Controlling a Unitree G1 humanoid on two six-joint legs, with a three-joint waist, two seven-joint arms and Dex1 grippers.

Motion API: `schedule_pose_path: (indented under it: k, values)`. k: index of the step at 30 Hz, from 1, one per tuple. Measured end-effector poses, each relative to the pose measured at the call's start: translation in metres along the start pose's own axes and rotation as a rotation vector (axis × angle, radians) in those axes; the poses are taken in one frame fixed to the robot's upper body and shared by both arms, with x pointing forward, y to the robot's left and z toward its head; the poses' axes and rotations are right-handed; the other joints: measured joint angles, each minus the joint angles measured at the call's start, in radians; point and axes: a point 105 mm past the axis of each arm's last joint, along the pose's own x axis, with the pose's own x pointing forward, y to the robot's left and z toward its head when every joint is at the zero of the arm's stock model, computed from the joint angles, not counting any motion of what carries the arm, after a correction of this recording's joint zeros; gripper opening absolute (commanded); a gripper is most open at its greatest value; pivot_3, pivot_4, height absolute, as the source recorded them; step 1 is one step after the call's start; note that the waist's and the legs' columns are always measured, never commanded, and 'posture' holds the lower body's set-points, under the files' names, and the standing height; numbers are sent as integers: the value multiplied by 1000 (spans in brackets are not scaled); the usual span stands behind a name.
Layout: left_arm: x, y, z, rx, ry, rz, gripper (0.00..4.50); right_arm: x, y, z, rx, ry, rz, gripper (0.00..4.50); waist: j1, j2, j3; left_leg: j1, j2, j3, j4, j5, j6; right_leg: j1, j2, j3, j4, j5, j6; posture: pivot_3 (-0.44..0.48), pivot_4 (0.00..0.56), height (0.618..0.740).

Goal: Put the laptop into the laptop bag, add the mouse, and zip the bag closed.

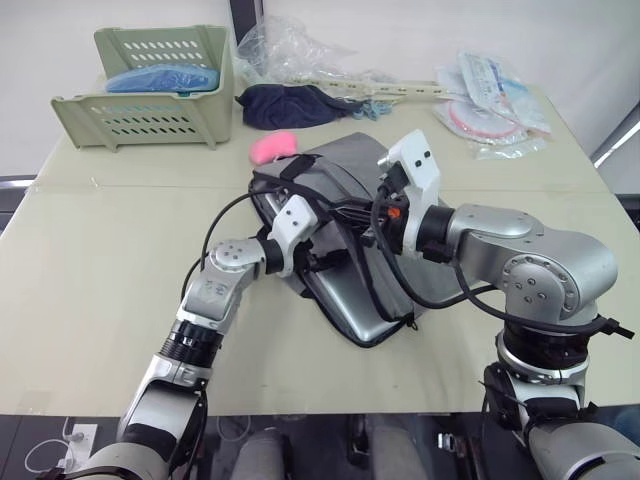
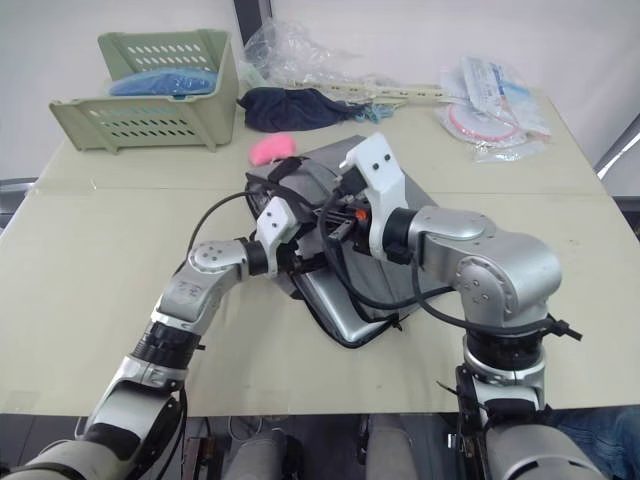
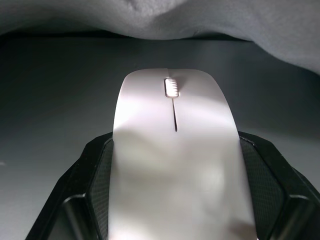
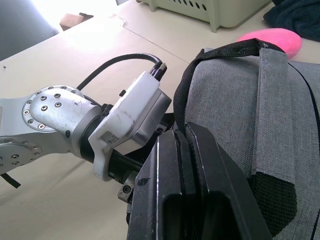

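Observation:
The grey laptop bag (image 1: 350, 165) lies open in the middle of the table, with the silver laptop (image 1: 375, 305) showing inside its black zipper trim. My left gripper (image 3: 175, 155) reaches into the bag's opening and is shut on the white mouse (image 3: 172, 110), which sits between its black fingers (image 3: 95, 165) under the grey fabric. My right gripper (image 4: 187, 132) is at the bag's upper edge (image 4: 235, 90), beside the black strap handle, with its fingers shut on the fabric.
A pink plush (image 1: 273, 148) lies just behind the bag, and a navy cloth bundle (image 1: 290, 105) lies beyond it. A green basket (image 1: 150, 85) stands at the back left. Plastic packets (image 1: 490, 95) lie at the back right.

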Motion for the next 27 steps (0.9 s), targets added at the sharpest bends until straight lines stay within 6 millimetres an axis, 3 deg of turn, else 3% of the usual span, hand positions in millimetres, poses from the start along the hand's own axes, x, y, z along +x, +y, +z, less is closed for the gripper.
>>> schedule_pose_path:
  k: [2, 15, 23, 27]
  values:
    - [0, 1, -3, -2, 11, 3, 4402, 0, 0, 0, 0, -1, -1, 0, 0, 0, 0, 0, 0, 0, 0, 0, 0, 0, 0, 0, 0, 0, 0, 0, 150, 740]
    - [-9, 0, -8, -34, -3, -2, 4402, -1, -1, 2, -9, -12, -3, 0, -1, 0, 0, 0, 0, 0, 0, 0, 0, 0, 0, 0, 0, 0, 0, 0, 150, 740]
    - [-42, 3, 6, -51, -51, -23, 4402, -1, -2, 2, -10, -10, -4, 0, 0, 0, 0, 0, 0, -1, 0, 0, 0, 0, 0, 0, 0, 0, 0, 0, 150, 740]
    - [-74, -3, 6, -111, -28, -51, 4402, -3, -3, -1, -15, -3, -4, 0, -2, 0, 0, 0, 0, -1, 0, 0, 0, 0, -1, 0, 0, 0, 0, 0, 150, 740]
